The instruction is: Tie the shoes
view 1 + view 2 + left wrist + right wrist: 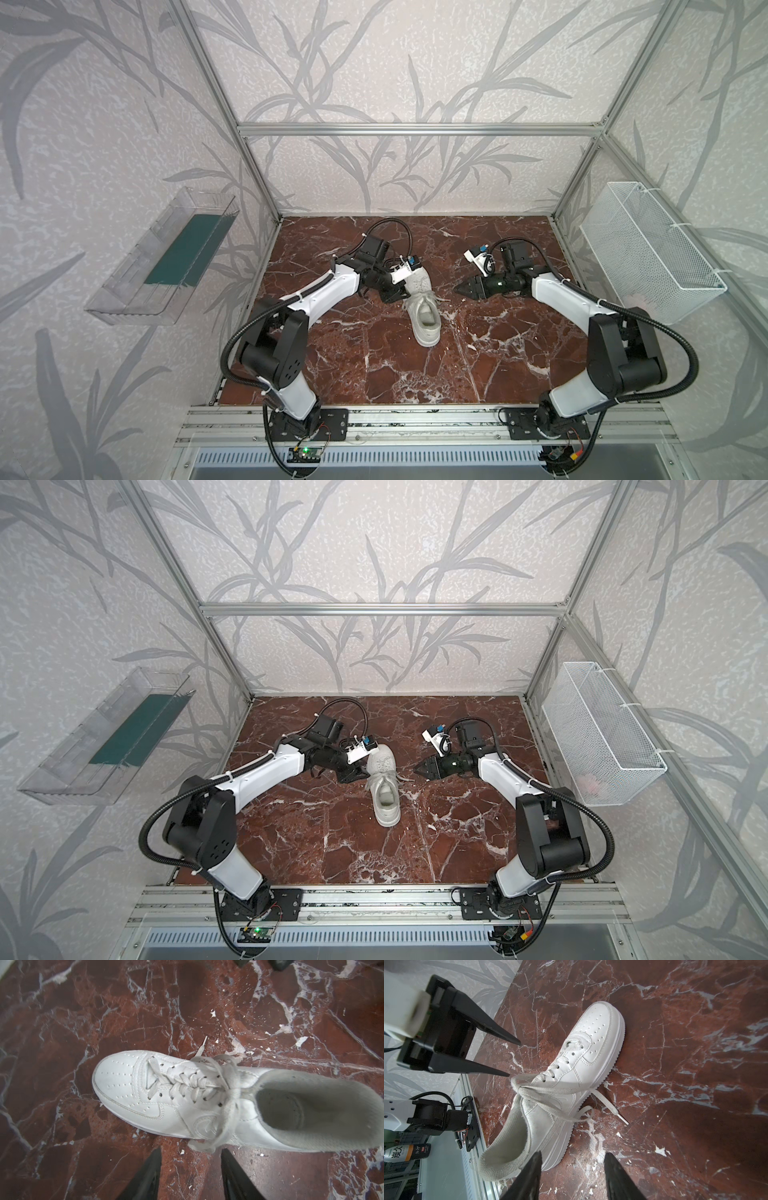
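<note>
**Sneaker mid-desk, both tools open, nothing gripped**

Sneaker (422,309): white low-top, upright on its sole, approx mid desk (498,353) (red-brown marble top). Toe points to back wall, heel to the arm bases. It sits btwn the two tools.

Laces (228,1093): off-white, flat. They cross at the top eyelets and hang loose over both flanks. One end w/ aglet lies on the desk on the R arm's side. A loop drapes down the flank on the L arm's side.

L tool (397,296): jaws apart, nothing clamped. Tips sit just beside the sneaker's flank, level w/ the top eyelets. In the R wrist view one finger (500,1071) ends right at a lace loop; can't tell if it touches.

R tool (459,289): jaws apart, empty. It points at the sneaker from the other side, near but clear of the sole. The loose lace end lies on the desk btwn this tool and the shoe.

Off-desk: white wire basket (648,249) on the right wall, clear plastic bin (162,257) on the left wall.
</note>
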{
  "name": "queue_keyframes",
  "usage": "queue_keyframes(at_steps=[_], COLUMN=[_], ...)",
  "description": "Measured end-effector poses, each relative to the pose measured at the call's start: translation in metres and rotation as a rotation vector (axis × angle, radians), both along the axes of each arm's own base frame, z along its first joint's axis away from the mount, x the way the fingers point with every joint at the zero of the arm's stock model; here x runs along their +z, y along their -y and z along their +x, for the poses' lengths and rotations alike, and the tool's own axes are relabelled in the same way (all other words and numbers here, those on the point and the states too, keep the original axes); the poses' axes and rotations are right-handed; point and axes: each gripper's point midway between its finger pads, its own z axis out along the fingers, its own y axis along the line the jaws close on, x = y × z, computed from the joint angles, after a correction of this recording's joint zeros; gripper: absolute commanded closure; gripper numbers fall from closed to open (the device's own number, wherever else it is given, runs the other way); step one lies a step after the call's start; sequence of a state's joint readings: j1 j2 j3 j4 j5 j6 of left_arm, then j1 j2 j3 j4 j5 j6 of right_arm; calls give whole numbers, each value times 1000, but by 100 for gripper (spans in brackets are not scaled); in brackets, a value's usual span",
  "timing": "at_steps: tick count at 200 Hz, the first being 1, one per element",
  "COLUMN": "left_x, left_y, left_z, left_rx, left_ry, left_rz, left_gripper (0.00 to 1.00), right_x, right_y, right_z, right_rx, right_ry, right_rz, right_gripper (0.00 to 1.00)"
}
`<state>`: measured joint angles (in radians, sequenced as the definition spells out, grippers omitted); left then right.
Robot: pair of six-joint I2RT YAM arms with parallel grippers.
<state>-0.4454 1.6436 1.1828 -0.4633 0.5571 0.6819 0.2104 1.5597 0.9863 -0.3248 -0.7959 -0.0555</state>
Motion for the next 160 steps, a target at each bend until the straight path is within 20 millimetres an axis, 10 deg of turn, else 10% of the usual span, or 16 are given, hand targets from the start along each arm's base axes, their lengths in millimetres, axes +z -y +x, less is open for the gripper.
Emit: queue_keyframes(at_steps=[160], left_x=[-4], left_y=[24], left_z=[-18], left_rx=[-268], left_ry=[-34], left_rz=[-6], left_gripper=[71], right_x=[4], right_y=[0], right_z=[-2], right_rx=[16], right_ry=[34], right_rz=[0], right_gripper=[50])
